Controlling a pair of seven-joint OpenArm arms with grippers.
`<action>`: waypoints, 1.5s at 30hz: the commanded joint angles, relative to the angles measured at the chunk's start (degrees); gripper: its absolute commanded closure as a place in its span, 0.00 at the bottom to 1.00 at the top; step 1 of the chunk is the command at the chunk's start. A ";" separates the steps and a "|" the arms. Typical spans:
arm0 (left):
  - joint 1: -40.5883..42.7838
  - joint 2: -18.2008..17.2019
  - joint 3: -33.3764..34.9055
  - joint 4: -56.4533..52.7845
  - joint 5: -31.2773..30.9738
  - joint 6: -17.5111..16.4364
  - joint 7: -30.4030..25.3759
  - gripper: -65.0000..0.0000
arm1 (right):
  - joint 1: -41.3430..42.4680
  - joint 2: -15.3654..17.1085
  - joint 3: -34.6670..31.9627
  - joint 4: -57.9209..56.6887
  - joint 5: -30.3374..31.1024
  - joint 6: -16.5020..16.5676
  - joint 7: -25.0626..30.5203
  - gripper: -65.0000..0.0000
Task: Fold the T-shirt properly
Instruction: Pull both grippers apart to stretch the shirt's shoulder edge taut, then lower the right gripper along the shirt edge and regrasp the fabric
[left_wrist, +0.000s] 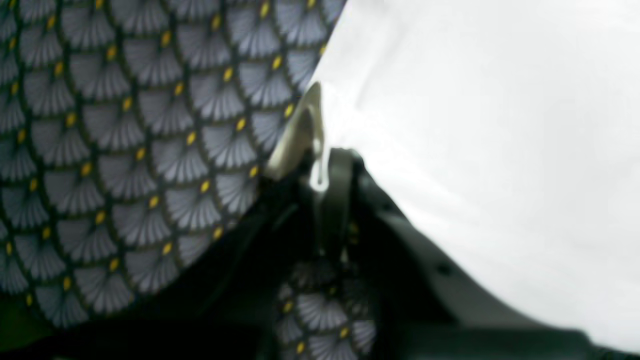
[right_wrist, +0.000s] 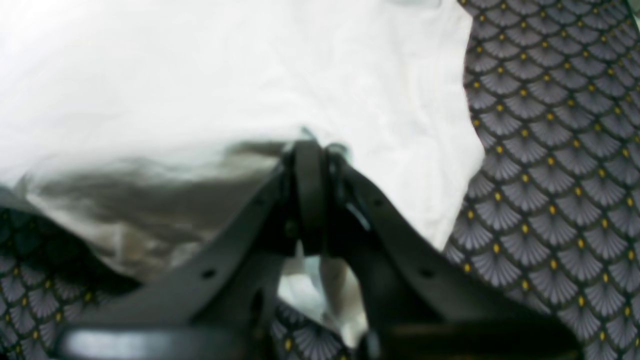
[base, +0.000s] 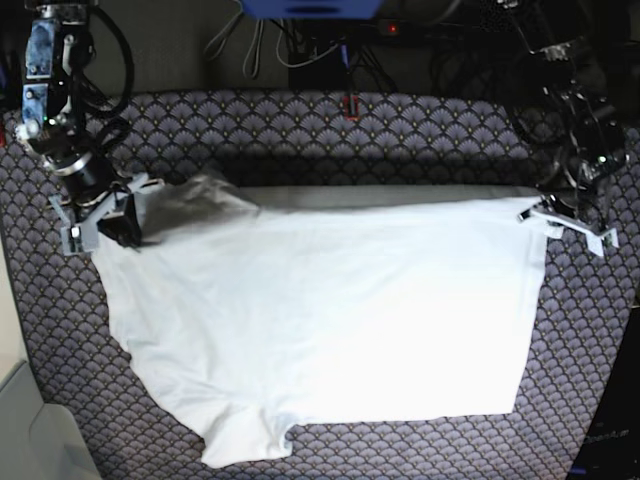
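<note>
In the base view the shirt (base: 330, 320) lies spread across the middle of the frame on the patterned cloth (base: 300, 110). Its near edge runs along the lower part of the frame, with a loose lobe, probably a sleeve, at the lower left. Farther back, the far edge is lifted into a taut, shadowed fold line across the upper middle. The right gripper (base: 100, 215) sits at the upper left of the base view and, as its wrist view confirms, has its jaws closed on the bunched far left corner of the shirt. The left gripper (base: 565, 222) sits at the upper right, jaws likewise pinched on the far right corner; its wrist view shows a thin strip of cloth caught between the fingertips (left_wrist: 320, 150). The step in hand appears to be straightening the far edge in place. To do it well, move both grippers at matched height and speed, keep the edge taut between them, and lay it down straight before releasing.
</note>
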 joint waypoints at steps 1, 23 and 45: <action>-0.84 -0.99 -0.12 0.92 0.24 0.05 -0.84 0.99 | 0.63 1.48 -0.26 -0.04 0.28 -0.24 1.52 1.00; -3.48 -0.99 -0.12 -3.48 0.24 0.05 -0.93 0.99 | 13.65 4.73 -8.53 -13.66 0.28 -0.24 1.61 1.00; -3.48 -0.99 -0.12 -3.48 0.24 0.05 -0.93 0.99 | 22.96 7.46 -20.04 -21.05 0.19 -0.24 1.70 1.00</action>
